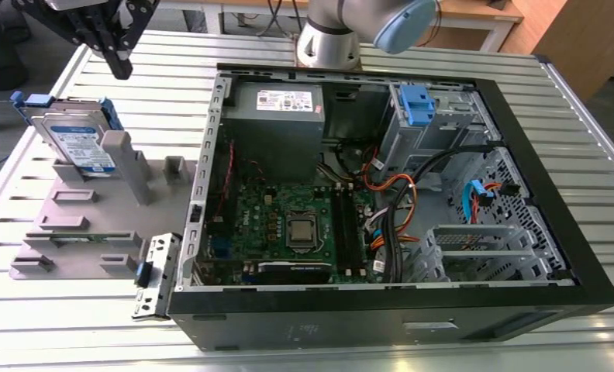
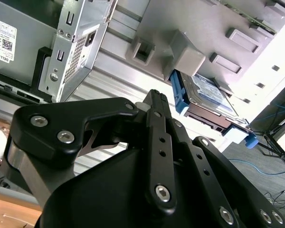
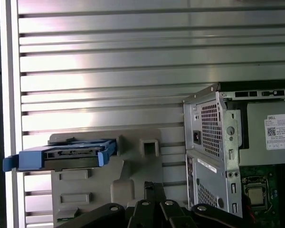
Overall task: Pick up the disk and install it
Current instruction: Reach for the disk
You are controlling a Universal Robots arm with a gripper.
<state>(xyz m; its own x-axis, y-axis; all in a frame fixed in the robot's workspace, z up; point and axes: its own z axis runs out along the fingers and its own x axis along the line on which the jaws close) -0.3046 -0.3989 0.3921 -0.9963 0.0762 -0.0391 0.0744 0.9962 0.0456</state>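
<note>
One claw (image 1: 122,71) hung over the slatted metal bench (image 1: 80,341) near the exterior view's upper left corner. Its black fingers pointed down and were drawn together at the tips, gripping nothing. Both wrist views showed the same pinched tips (image 2: 154,95) (image 3: 149,186), with bare air around them.

Below the claw and clearly apart from it was the disk (image 1: 74,143). This was a silver drive with a blue-and-white label and blue plastic rails along its edges. It stood on edge, leaning back, in a slot of a grey plastic fixture (image 1: 80,213) that lay flat on the bench. In the second wrist view the disk (image 2: 206,90) rested against the fixture (image 2: 180,28) with a blue rail end sticking out. In the first wrist view it (image 3: 69,156) sat edge-on across the fixture (image 3: 133,161), with its blue tab reaching past the fixture's side.

On the exterior view's right of the fixture, just beside it, lay an open computer case (image 1: 390,298) on its side. Inside it were a grey power supply (image 1: 276,116) at the upper corner, a green motherboard (image 1: 286,209) below that, and a metal drive cage with a blue latch (image 1: 415,105) farther right. The arm's pale base (image 1: 333,43) stood behind the case.
</note>
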